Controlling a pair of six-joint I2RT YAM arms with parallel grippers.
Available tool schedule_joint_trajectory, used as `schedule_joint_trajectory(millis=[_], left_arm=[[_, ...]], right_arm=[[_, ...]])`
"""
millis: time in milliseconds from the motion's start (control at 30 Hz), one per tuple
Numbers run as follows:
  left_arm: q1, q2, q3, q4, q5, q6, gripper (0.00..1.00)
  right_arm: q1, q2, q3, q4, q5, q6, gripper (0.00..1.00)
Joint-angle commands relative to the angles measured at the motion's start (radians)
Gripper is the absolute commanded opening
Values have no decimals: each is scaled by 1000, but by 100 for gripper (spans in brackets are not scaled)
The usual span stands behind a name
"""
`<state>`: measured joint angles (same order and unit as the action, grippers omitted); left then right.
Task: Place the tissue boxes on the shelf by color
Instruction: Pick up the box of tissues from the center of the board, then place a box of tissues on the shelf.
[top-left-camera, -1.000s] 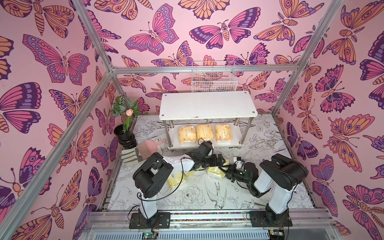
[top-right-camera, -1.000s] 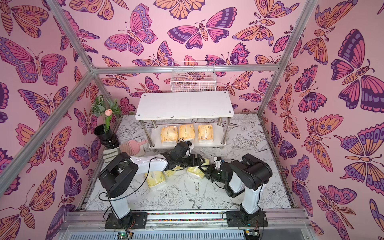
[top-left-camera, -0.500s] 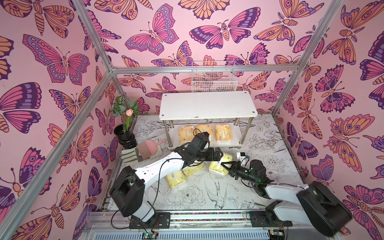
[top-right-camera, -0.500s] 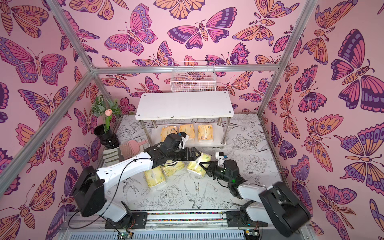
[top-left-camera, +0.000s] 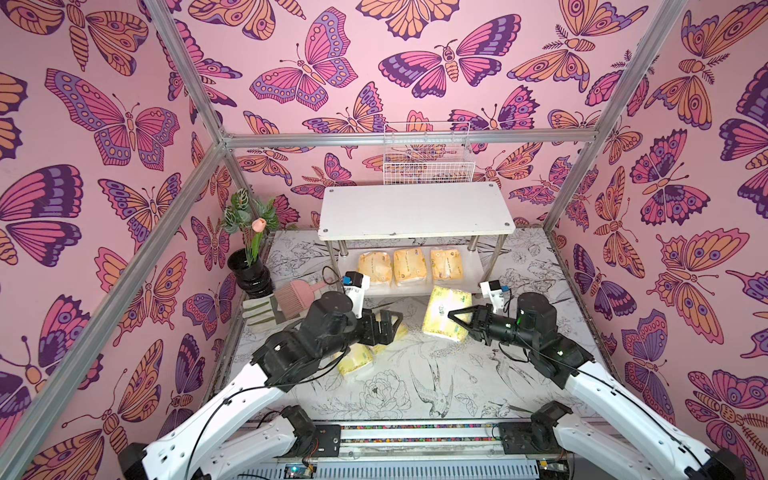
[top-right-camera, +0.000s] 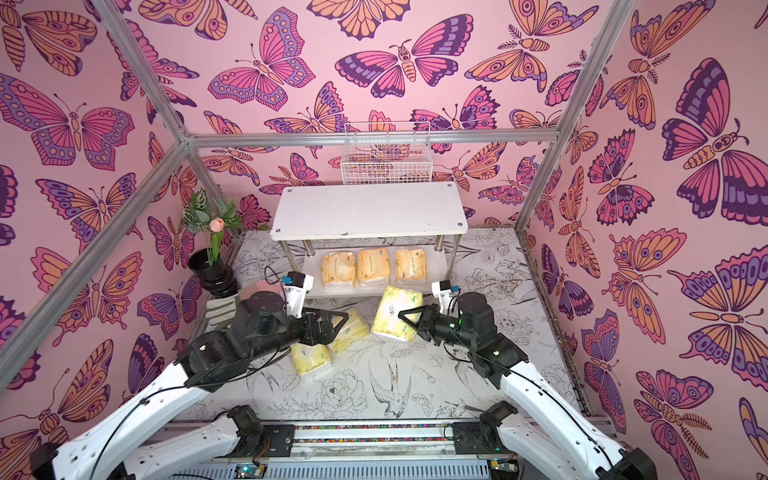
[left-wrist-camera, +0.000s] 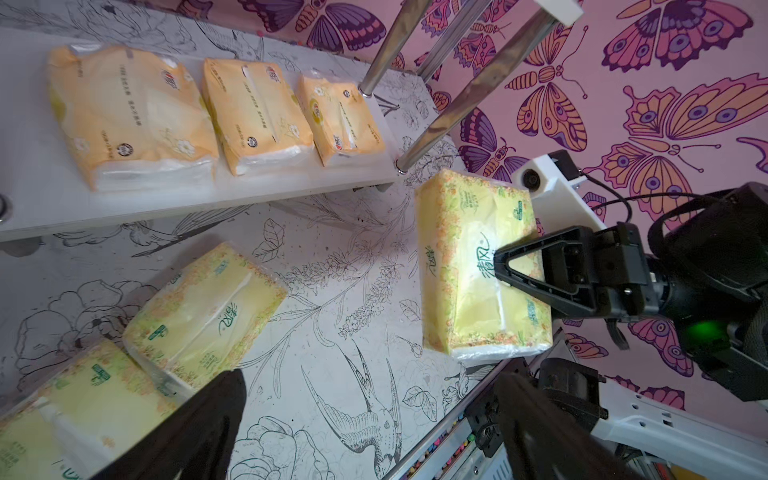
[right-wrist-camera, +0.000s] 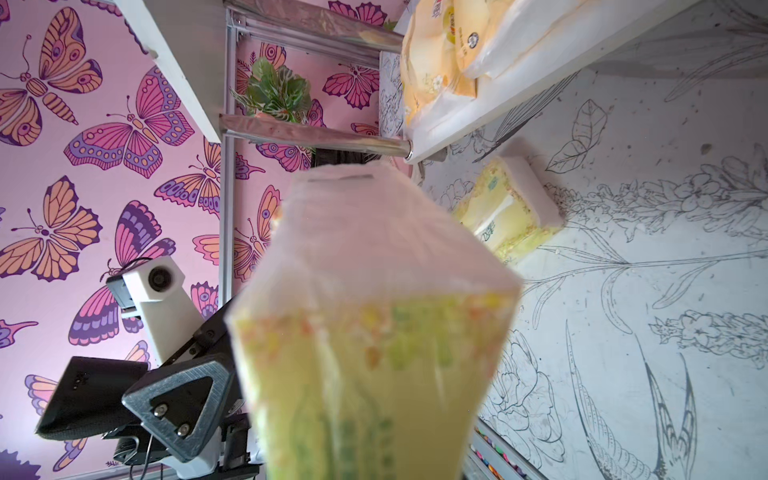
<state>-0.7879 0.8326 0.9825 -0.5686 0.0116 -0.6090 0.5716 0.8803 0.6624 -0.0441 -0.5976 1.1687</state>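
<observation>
The white two-tier shelf (top-left-camera: 415, 212) (top-right-camera: 370, 210) stands at the back. Three orange tissue boxes (top-left-camera: 409, 266) (left-wrist-camera: 255, 112) lie in a row on its lower board. My right gripper (top-left-camera: 457, 322) (top-right-camera: 409, 320) is shut on a yellow-green tissue box (top-left-camera: 446, 313) (left-wrist-camera: 465, 270) (right-wrist-camera: 374, 311), held tilted well above the table in front of the shelf. Two more yellow-green boxes (top-left-camera: 355, 359) (left-wrist-camera: 208, 311) lie on the table beside my left gripper (top-left-camera: 390, 324) (left-wrist-camera: 370, 415), which is open and empty.
A white wire basket (top-left-camera: 428, 158) hangs on the back wall above the shelf. A black vase with a plant (top-left-camera: 249, 266), a pink brush (top-left-camera: 291, 299) and a folded cloth (top-left-camera: 259, 313) sit at the left. Metal frame posts stand at the corners.
My right gripper has carried the yellow-green box well up. My left gripper has moved well up and to the left, still open.
</observation>
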Motion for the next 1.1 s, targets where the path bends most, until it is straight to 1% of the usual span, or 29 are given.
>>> schedule_joint_trajectory(millis=[0,167,267,400,567,667,767,933,1067], left_arm=[[18,-48,51,-156,-79,32,100],[45,-97,128,-216,-131,65,100],[68,-105,180,-240,-168,83,100],[104,-89,266,-289,-228,105,100],[170,-36,374,-307,-236,155,100],[235,18,457,-314,-200,190,100],[316,83,543,-319,-138,214,100],[491,189,654,-310,39,201,100],[622,254,714,-285,176,161,100]], right_arm=[[36,58,164,-86,-79,-58,12],[132,202,434,-213,-88,-144,12],[168,279,555,-237,-91,-145,12],[187,378,708,-266,-96,-155,12],[190,523,904,-277,-99,-152,12],[189,612,1024,-286,-102,-151,12],[189,709,1150,-305,-104,-151,12],[173,867,1358,-334,-105,-147,12],[146,955,1451,-307,-107,-105,13]])
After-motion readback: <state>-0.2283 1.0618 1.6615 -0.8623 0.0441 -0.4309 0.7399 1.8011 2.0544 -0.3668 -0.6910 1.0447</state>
